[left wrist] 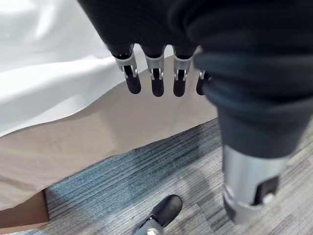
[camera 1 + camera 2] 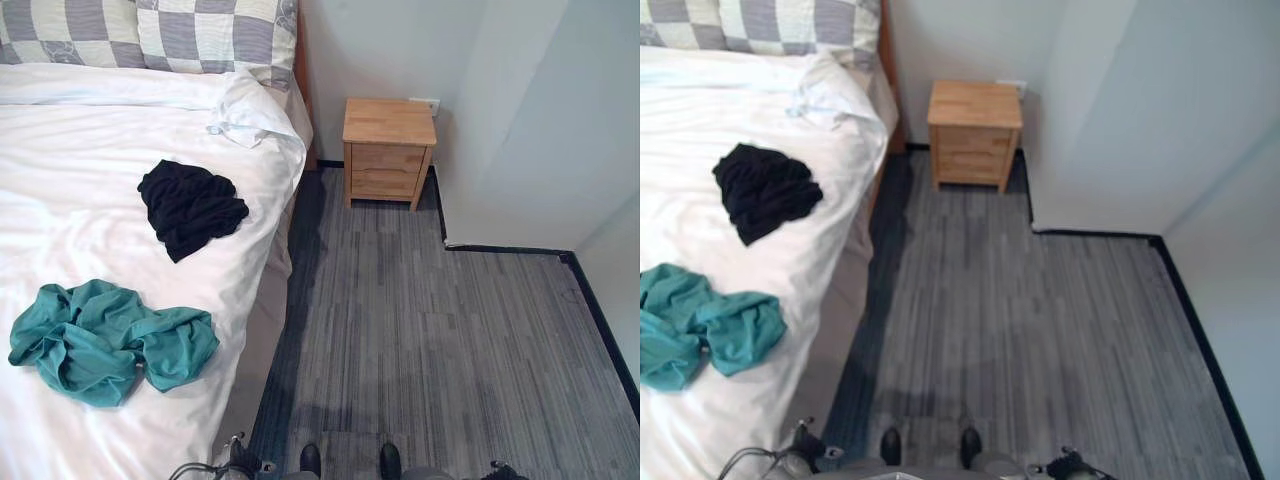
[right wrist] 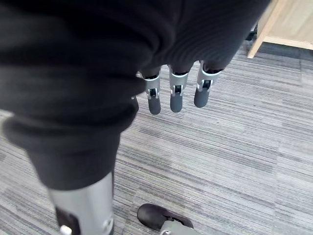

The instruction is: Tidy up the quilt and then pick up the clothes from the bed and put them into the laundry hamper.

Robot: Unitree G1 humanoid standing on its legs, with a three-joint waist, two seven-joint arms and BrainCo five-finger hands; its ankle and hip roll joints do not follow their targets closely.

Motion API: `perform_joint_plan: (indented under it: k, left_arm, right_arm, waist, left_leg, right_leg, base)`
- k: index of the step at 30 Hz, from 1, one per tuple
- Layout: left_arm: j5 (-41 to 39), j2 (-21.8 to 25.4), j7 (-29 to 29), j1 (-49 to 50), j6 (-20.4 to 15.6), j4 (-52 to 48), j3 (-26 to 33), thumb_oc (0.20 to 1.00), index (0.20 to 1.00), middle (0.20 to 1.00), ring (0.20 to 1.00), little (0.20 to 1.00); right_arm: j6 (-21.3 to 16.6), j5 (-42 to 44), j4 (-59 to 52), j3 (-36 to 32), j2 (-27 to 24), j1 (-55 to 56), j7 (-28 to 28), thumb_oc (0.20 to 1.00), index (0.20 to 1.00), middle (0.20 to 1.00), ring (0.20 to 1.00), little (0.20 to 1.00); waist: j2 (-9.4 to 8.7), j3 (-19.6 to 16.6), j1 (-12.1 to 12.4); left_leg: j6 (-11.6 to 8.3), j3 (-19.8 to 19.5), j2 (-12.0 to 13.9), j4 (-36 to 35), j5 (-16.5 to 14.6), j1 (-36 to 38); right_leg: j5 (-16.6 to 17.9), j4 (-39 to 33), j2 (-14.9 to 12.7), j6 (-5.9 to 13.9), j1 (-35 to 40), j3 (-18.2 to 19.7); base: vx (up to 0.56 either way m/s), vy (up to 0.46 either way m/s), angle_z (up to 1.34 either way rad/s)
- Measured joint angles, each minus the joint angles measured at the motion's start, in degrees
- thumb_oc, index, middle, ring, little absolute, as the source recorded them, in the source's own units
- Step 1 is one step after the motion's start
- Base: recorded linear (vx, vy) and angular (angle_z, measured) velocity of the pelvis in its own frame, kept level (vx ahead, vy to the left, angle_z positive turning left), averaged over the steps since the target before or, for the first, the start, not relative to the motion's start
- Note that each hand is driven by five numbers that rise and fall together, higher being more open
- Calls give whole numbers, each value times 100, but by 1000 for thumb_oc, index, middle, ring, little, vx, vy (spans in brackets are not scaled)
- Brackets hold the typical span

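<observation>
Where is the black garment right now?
In the left eye view the black garment lies on the white bed, near its right edge, between the teal garment and the pillows.

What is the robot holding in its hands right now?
Nothing. The left hand hangs with straight fingers beside the bed, and the right hand hangs open over the floor.

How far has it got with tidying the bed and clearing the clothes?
Barely started, it seems. The quilt lies fairly flat, but one corner near the pillows is rumpled. The black garment and teal garment lie on the bed. The left hand and right hand hang open, holding nothing.
</observation>
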Motion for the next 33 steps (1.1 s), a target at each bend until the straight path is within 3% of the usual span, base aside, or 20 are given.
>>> perform_joint_plan:
  k: [2,5,6,7,9,12,14,15,17,19,20,22,23,25,27,28,29,30,32,33]
  left_arm:
    - [0,33,-5,-151,-36,115,73,1000,1000,1000,1000,1000]
    - [-3,20,31,-306,-39,149,147,1000,1000,1000,1000,1000]
    - [-2,27,39,-299,-34,141,86,1000,1000,1000,1000,1000]
    - [-2,-1,35,-289,-36,65,51,1000,1000,1000,1000,1000]
    - [-2,-41,33,-314,-35,-49,-26,1000,1000,1000,1000,1000]
    - [8,-56,31,-332,-59,-189,-216,1000,1000,1000,1000,1000]
    - [15,-57,10,-384,-48,-165,-113,1000,1000,1000,1000,1000]
    - [16,-83,-28,-210,-14,-84,51,1000,1000,1000,1000,1000]
    - [16,-99,-79,23,2,-44,63,1000,1000,1000,1000,1000]
    - [18,-94,-110,-12,79,33,114,1000,1000,1000,1000,1000]
    - [28,-40,-109,-28,95,73,94,1000,1000,1000,1000,1000]
    - [39,117,-103,-128,174,107,1,1000,1000,1000,1000,1000]
    - [38,153,-75,-227,166,81,-27,1000,1000,1000,1000,1000]
    - [38,205,-6,-509,133,-60,-129,1000,1000,1000,1000,1000]
    - [44,177,46,-685,116,-186,-122,1000,1000,1000,1000,1000]
    - [64,162,51,-767,111,-179,-126,1000,1000,1000,1000,1000]
    - [65,160,57,-842,105,-175,-125,1000,1000,1000,1000,1000]
    - [69,159,69,-871,94,-235,-75,1000,1000,1000,1000,1000]
    - [69,161,96,-910,68,-158,-73,1000,1000,1000,1000,1000]
    - [67,170,106,-808,77,-118,-70,1000,1000,1000,1000,1000]
  right_arm:
    - [-2,-9,93,-7,53,-114,19,1000,1000,1000,1000,1000]
    - [3,-13,96,14,19,-245,19,1000,1000,1000,1000,1000]
    - [20,-14,112,54,13,-270,16,1000,1000,1000,1000,1000]
    - [15,-17,95,73,-39,-292,15,1000,1000,1000,1000,1000]
    - [14,-20,101,192,-128,-322,16,1000,1000,1000,1000,1000]
    - [11,-135,273,308,-226,-357,31,1000,1000,1000,1000,1000]
    - [2,-233,326,213,-225,-405,51,1000,1000,1000,1000,1000]
    - [-1,-232,345,223,-211,-343,50,1000,1000,1000,1000,1000]
    - [-15,-222,379,165,-187,-235,43,1000,1000,1000,1000,1000]
    - [-52,-211,262,155,-100,-212,30,1000,1000,1000,1000,1000]
    - [-49,-206,189,174,-32,-118,25,1000,1000,1000,1000,1000]
    - [-47,-157,-115,-30,9,29,-29,1000,1000,1000,1000,1000]
    - [-51,-125,-155,-66,-9,51,-50,1000,1000,1000,1000,1000]
    - [-41,-83,-168,-145,3,38,-115,1000,1000,1000,1000,1000]
    - [-55,7,-260,-146,8,-14,-133,1000,1000,1000,1000,1000]
    - [-64,6,-307,-48,13,32,-127,1000,1000,1000,1000,1000]
    - [-76,5,-318,11,7,35,-131,1000,1000,1000,1000,1000]
    - [-91,5,-304,15,-1,56,-138,1000,1000,1000,1000,1000]
    - [-79,5,-359,-11,-24,-19,-138,1000,1000,1000,1000,1000]
    - [-64,3,-352,-11,-16,-18,-135,1000,1000,1000,1000,1000]
  waist:
    - [-200,196,81]
    - [-298,440,166]
    - [-370,493,182]
    - [-339,508,295]
    - [-221,531,279]
    - [-41,474,282]
    - [-14,480,388]
    - [-183,360,438]
    - [-229,54,489]
    - [-257,105,412]
    - [-362,74,381]
    - [-464,132,157]
    - [-409,166,100]
    - [-257,285,71]
    - [-81,404,-35]
    - [-73,425,-135]
    - [-65,435,-159]
    - [-102,406,-205]
    - [-169,428,-334]
    - [-187,436,-327]
  left_leg:
    - [-206,76,-64,1156,-56,-555]
    - [-427,111,54,3315,192,-1579]
    - [-428,147,100,3665,124,-1886]
    - [-328,423,132,3189,18,-1987]
    - [-152,671,32,1907,189,-1849]
    - [-170,1206,-177,-27,472,-1589]
    - [-14,1704,-181,-155,570,-1596]
    - [239,1827,-285,-178,583,-1500]
    - [602,1757,-449,-149,769,-1314]
    - [1067,1754,-344,-183,800,-1066]
    - [1107,1713,-370,-148,505,-783]
    - [1113,1473,-534,-153,228,-377]
    - [1137,1346,-516,-151,109,-273]
    - [1113,1155,-439,-150,-106,-18]
    - [961,881,-366,-151,-295,228]
    - [863,719,-378,-150,-290,365]
    - [760,581,-377,-149,-365,413]
    - [718,313,-404,-149,-550,406]
    - [609,60,-387,-150,-726,547]
    - [519,57,-339,-150,-842,722]
  right_leg:
    - [-80,52,-135,-172,33,-95]
    - [-294,256,-158,-432,135,-97]
    - [-297,159,-150,-445,207,-67]
    - [-294,98,-130,-463,254,-27]
    - [-252,-11,-48,-426,320,-15]
    - [-464,-32,153,-401,474,-32]
    - [-705,-26,272,-373,670,-34]
    - [-838,-8,254,-332,858,64]
    - [-1071,58,231,-56,1064,174]
    - [-1386,1797,235,467,456,-244]
    - [-1530,3280,14,872,-57,-391]
    - [-1234,5421,-380,1012,-843,-427]
    - [-1244,5595,-400,994,-1067,-442]
    - [-1379,5301,-492,754,-1627,-472]
    - [-1414,4254,-520,678,-2035,-401]
    - [-1305,3182,-592,683,-2053,-272]
    - [-1174,2413,-573,662,-2046,-121]
    - [-765,1372,-597,762,-2142,321]
    - [-155,387,-745,831,-2213,856]
    - [-95,310,-758,832,-2202,874]
  base:
    - [173,-199,6]
    - [246,-99,1]
    - [283,5,-23]
    - [413,19,-24]
    - [727,114,-15]
    - [679,107,10]
    - [566,86,-15]
    - [401,61,-43]
    - [547,107,-53]
    - [447,97,-24]
    - [418,72,-9]
    - [411,84,36]
    - [499,54,71]
    - [525,-59,51]
    - [543,-166,76]
    - [727,-315,89]
    - [738,-323,106]
    - [550,-238,93]
    - [464,-209,93]
    - [553,-287,40]
